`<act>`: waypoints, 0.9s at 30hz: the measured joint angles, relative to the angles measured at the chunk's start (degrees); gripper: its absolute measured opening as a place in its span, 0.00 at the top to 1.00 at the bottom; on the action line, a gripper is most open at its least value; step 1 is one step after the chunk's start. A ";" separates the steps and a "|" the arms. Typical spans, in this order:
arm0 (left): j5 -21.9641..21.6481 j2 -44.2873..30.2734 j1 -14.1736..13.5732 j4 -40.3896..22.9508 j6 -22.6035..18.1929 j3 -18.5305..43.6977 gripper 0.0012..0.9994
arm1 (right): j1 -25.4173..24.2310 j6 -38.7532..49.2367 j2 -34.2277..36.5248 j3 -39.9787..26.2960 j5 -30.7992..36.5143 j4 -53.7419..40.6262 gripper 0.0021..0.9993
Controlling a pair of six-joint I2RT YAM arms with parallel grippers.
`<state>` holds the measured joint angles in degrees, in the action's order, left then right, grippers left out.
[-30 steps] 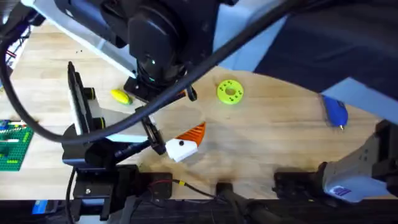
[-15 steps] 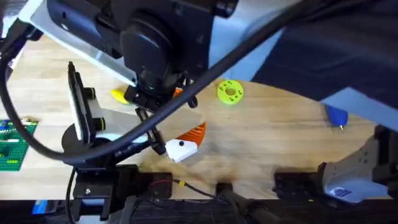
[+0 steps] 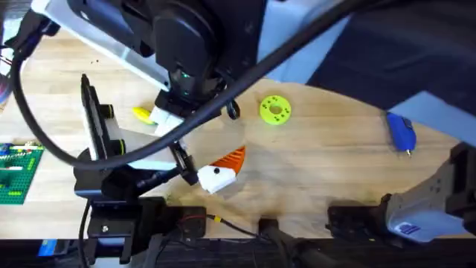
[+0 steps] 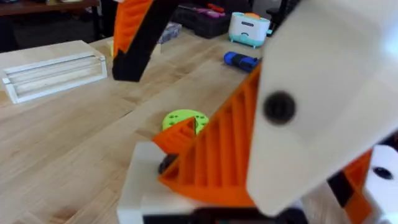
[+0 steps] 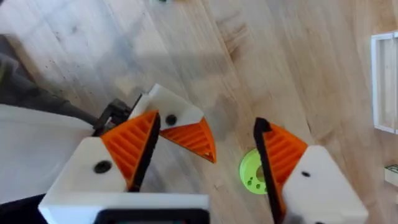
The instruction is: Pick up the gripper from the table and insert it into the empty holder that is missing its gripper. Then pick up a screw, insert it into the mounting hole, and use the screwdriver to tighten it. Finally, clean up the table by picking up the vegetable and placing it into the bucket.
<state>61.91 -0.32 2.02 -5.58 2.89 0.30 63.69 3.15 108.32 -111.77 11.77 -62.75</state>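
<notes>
The right gripper (image 5: 202,168) hangs high over the table with its 2 fingers spread wide and nothing between them. Below it, seen through that gap, lies a white wedge (image 5: 177,112) carrying an orange fin (image 5: 191,139).

From overhead, the white wedge (image 3: 213,179) sits at the tip of the left arm, low and central on the table (image 3: 327,171). The fin's long axis runs from the wedge toward 1 o'clock. The left gripper (image 4: 205,180) is right at this piece. I cannot tell whether it is spread or pressed together, nor whether the fin is the loose gripper already seated in its holder.

The green disc (image 3: 274,109) lies at 1 o'clock from the wedge, a little apart. The vegetable (image 3: 143,114) lies at 10 o'clock from it, partly under the raised arm. The screwdriver (image 3: 401,134) rests well apart at 3 o'clock, nearer the right arm's base, with its long axis running roughly 11 to 5.

The coming move probably turns on the wedge. It sits off to one side of the right gripper, toward one finger, so that gripper would need to centre itself before descending.
</notes>
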 joint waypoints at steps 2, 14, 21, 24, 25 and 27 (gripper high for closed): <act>0.00 0.00 0.00 0.00 0.00 0.00 0.01 | -0.21 0.03 0.01 0.00 0.33 0.28 0.03; 0.02 0.00 -0.02 0.04 -0.49 0.00 0.01 | -13.20 -0.62 -0.09 -1.28 0.21 0.67 0.02; 0.02 0.00 0.00 0.04 -0.54 0.00 0.01 | -25.63 -1.47 -4.81 -3.52 0.19 -6.00 0.01; 0.02 0.00 -0.02 0.04 -0.52 0.00 0.01 | -32.27 -3.76 -9.00 -4.95 0.19 -8.28 0.01; 0.02 0.01 -0.02 0.04 -0.54 0.00 0.01 | -34.25 -4.45 -10.40 -5.26 0.21 -8.75 0.01; 0.02 0.00 -0.02 0.02 -0.52 0.00 0.05 | -38.35 -5.45 -13.66 -5.61 0.24 -9.60 0.01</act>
<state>61.93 -0.32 2.00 -5.56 2.37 0.30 25.34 -2.31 94.66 -117.38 12.01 -72.35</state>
